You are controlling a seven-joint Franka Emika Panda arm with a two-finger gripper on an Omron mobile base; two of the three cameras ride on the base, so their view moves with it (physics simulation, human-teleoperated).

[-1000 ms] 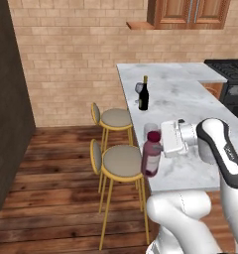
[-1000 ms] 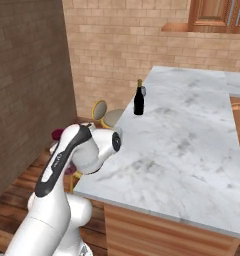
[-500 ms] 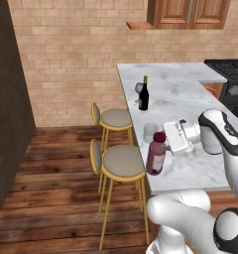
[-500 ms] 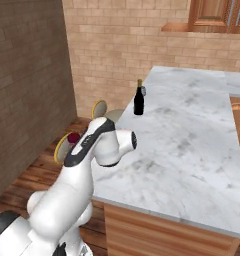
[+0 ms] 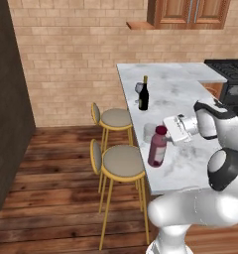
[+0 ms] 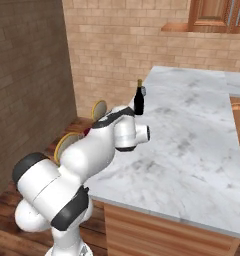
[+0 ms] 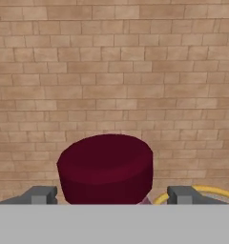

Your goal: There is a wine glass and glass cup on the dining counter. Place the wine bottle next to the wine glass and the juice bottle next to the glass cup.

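Along the left edge of the left base view stand two yellow-legged stools (image 5: 122,161), tucked against the dining counter (image 5: 175,89).

Next to the right, at the far part of the counter's near edge, the wine bottle (image 5: 144,94) stands upright just beside the wine glass (image 5: 139,89). The pair looks the same as a second ago, so that half of the task appears done.

Nearer the robot, the glass cup (image 5: 149,131) sits close to the counter edge. The juice bottle (image 5: 157,147) is just in front of it, held above the marble and seemingly leaning a little. The cup has kept its place over the last second, while the bottle has moved with the gripper.

Further right, the gripper (image 5: 167,130) is level with the bottle's maroon cap. The main change lies in the arm. Its elbow and wrist have swung to a new posture, most plainly in the right base view, while the hand has stayed by the cap.

In the hand view the cap sits between the two finger tips (image 7: 40,194). The jaws are spread around the bottle and still hold it.

As a judgement, the juice bottle is still being carried, and what remains is to set it down beside the glass cup and release it. A careless release could tip the bottle off the nearby edge.
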